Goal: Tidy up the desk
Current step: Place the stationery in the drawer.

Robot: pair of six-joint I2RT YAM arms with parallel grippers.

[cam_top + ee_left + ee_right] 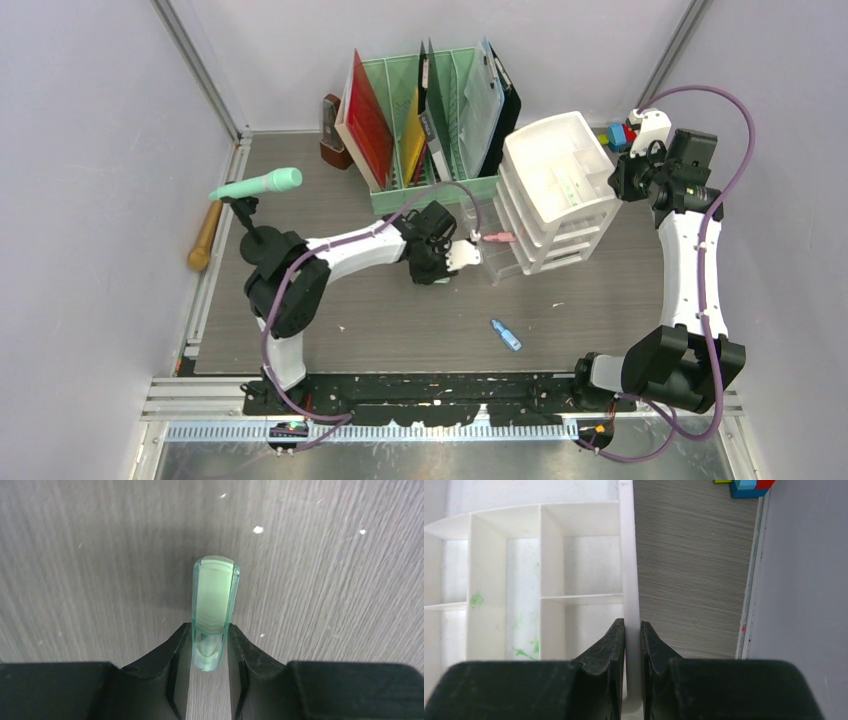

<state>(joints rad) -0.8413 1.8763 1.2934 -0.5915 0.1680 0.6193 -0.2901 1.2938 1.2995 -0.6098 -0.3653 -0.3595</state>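
The desk (pixel 400 320) is a grey-brown wood-grain top. My left gripper (pixel 450 258) hangs over its middle, just left of the white drawer unit (pixel 555 190). In the left wrist view the gripper (pixel 210 630) is shut on the near end of a small translucent green dispenser-like piece (pixel 214 597) that sticks out ahead over the desk (pixel 100 555). My right gripper (pixel 622 178) is at the unit's near right corner. Its jaws (pixel 632 625) are shut on the right rim (pixel 628 555) of the unit's divided top tray.
A mint-green file rack (pixel 430 120) with folders stands at the back. A pink piece (pixel 497 238) lies against the drawer unit and a small blue one (pixel 506 335) lies near the front. A green microphone-like object (pixel 258 184) and a wooden handle (pixel 205 235) are at left. Coloured blocks (pixel 617 135) sit back right.
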